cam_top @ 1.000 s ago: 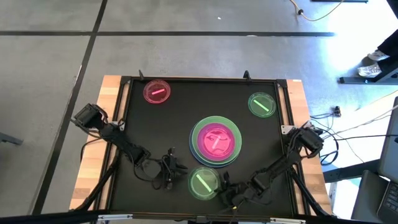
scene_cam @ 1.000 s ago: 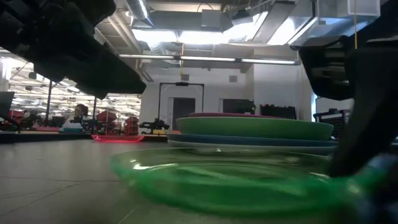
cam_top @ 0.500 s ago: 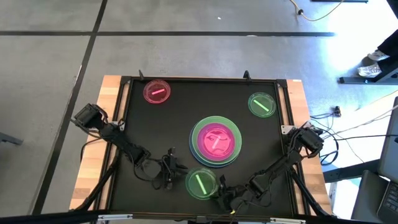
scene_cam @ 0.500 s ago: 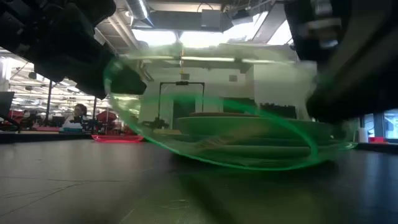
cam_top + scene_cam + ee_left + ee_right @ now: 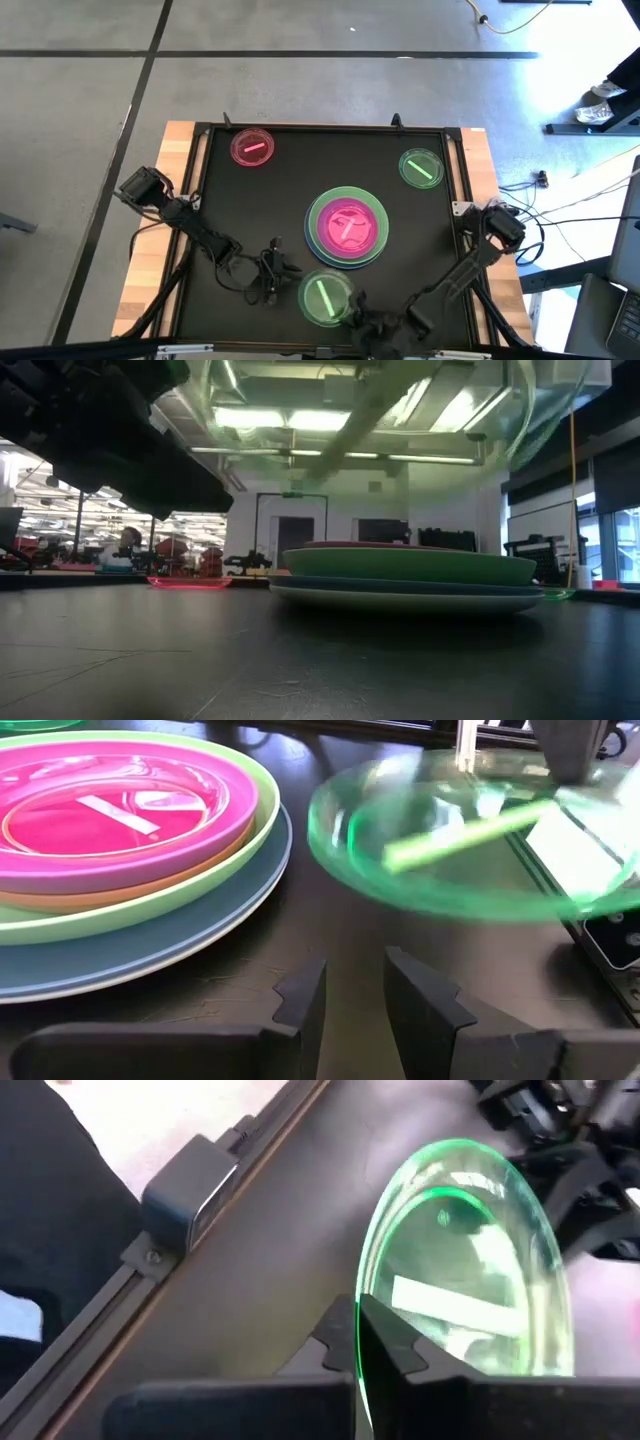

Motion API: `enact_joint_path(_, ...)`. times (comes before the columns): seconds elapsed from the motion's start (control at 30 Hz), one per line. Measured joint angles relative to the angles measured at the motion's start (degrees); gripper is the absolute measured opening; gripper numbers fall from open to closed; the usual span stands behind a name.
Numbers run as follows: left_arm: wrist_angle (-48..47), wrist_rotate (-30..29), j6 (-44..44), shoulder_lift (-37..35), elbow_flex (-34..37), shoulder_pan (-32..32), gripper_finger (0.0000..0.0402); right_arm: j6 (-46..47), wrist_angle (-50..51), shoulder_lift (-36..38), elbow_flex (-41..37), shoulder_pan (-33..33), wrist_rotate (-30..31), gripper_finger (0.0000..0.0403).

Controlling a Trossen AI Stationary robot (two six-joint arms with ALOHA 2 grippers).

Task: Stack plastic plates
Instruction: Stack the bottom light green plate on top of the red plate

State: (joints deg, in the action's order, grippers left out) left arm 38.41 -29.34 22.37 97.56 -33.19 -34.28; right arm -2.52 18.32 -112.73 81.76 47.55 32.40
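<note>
Table (image 5: 215,190): black top inside a dark rail, pale wood strips showing along both side edges. Lying on it: plate stack (image 5: 347,227) right of centre, blue-grey plate lowest and touching the top, green, orange and pink above; small pink plate (image 5: 252,147) near the far left corner; small green plate (image 5: 421,167) near the far right edge. All three well apart

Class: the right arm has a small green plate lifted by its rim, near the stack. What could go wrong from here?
1. The right gripper pinches only the rim of the small green plate, so it might slip or swing.
2. The left gripper waits close beside it; the plate could clip it.
3. A poorly centred drop might slide off the stack.
</note>
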Motion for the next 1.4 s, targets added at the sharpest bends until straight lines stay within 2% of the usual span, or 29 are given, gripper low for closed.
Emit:
enact_joint_path(0.17,0.04,0.01,0.00,0.00,0.00,0.00,0.0095,4.24,7.86,1.88,1.18,2.85,5.68,0.0000)
enact_joint_path(0.33,0.12,0.00,0.00,0.00,0.00,0.00,0.0095,12.22,17.05,4.10,0.77,4.34,10.86,0.0001)
enact_joint_path(0.67,0.28,-0.12,-0.02,0.00,0.00,0.00,0.0095,20.34,29.99,5.03,-0.11,0.81,15.21,0.0001)
enact_joint_path(0.83,0.26,-0.15,-0.02,0.00,0.00,0.02,0.0095,20.27,30.03,4.98,-0.22,-3.64,14.31,0.0000)
enact_joint_path(1.0,0.22,-0.15,-0.02,0.00,0.00,0.02,0.0095,20.26,27.01,4.92,-3.85,-8.52,11.96,0.0001)
enact_joint_path(1.23,0.22,-0.19,-0.02,0.00,0.00,0.02,0.0095,20.28,17.51,4.88,-11.39,-13.81,7.74,0.0001)
enact_joint_path(1.4,0.22,-0.22,-0.02,0.00,0.00,0.02,0.0095,21.05,14.26,4.88,-12.91,-16.44,2.12,0.0001)
